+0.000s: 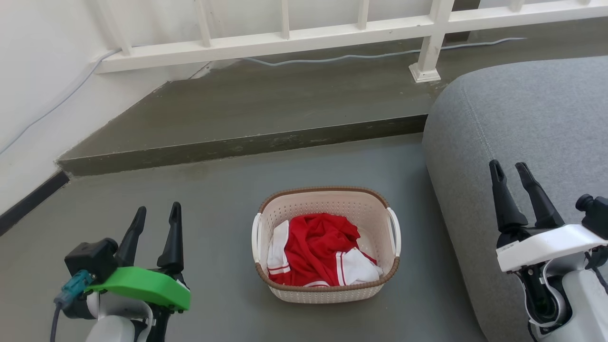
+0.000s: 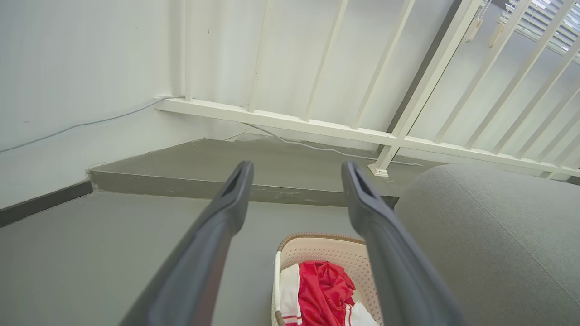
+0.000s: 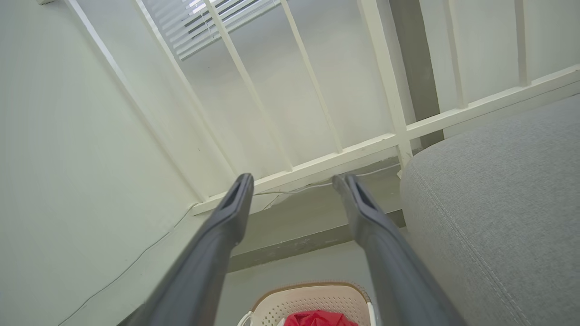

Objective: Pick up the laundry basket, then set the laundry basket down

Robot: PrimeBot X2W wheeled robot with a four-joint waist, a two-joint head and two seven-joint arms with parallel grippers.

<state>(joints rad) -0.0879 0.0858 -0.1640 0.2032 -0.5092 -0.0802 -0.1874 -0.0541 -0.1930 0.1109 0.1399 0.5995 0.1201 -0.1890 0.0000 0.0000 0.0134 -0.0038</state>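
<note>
Hanging closest to the head camera, the left gripper [image 1: 159, 207] on its green mount is sitting at 8 o'clock and the right gripper [image 1: 507, 165] on its white mount at 4 o'clock. Both pairs of jaws are standing parted, gripping nothing and touching nothing.

Grey floor [image 1: 213, 199] is spreading across the middle, stepping up to a raised ledge [image 1: 285, 104] toward 12 o'clock. A grey sofa [image 1: 522, 118] is filling the 3 o'clock side, its rounded edge lying near the basket without touching it. A white railing [image 1: 285, 42] is running along the top, with a pale cable [image 1: 332, 58] trailing under it.

The laundry basket [image 1: 327, 204] is resting upright on the floor just below centre, between the two grippers and well apart from both. Red and white clothes [image 1: 323, 247] are lying crumpled inside it.

The head view is showing the basket whole, with both white handles. The left wrist view is catching it [image 2: 321, 249] at 6 o'clock, partly hidden by a finger and cut by the bottom edge, while the right wrist view is catching little more than its far rim [image 3: 312, 303] at 6 o'clock. Both wrist views are also showing window blinds [image 3: 217, 18] beyond the railing.
</note>
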